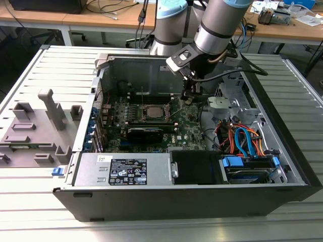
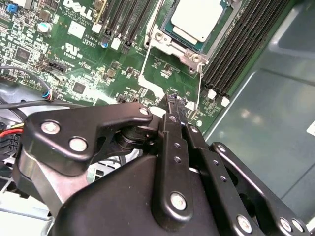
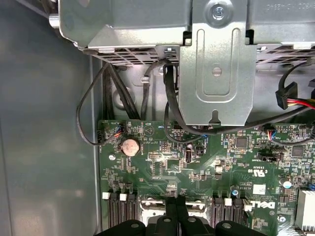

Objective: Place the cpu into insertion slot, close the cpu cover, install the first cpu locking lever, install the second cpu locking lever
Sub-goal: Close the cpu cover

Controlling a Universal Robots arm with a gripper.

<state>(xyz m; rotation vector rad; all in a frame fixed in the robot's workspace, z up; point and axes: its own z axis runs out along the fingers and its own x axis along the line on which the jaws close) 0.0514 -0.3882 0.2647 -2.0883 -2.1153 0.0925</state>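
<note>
The cpu (image 2: 197, 18), a pale silver square, lies flat in the socket on the green motherboard (image 2: 83, 54). The cpu cover (image 2: 170, 43) shows as a silvery frame around the chip's edges. Two thin wire levers (image 2: 144, 64) stick out from the socket corners, and in the exterior view one lever (image 1: 142, 96) stands up above the socket (image 1: 151, 112). My gripper (image 2: 172, 101) hangs over the board a short way from the socket, toward the exterior view's right (image 1: 187, 99). Its fingers (image 3: 171, 209) are pressed together, shut, with nothing between them.
The open computer case (image 1: 282, 166) lies on a slatted table. A metal drive cage (image 3: 216, 64) and black cables (image 3: 88, 123) stand close beside the gripper. Memory slots (image 2: 246, 44) flank the socket. A power supply (image 1: 126, 171) sits at the front, a grey fixture (image 1: 35, 126) on the exterior view's left.
</note>
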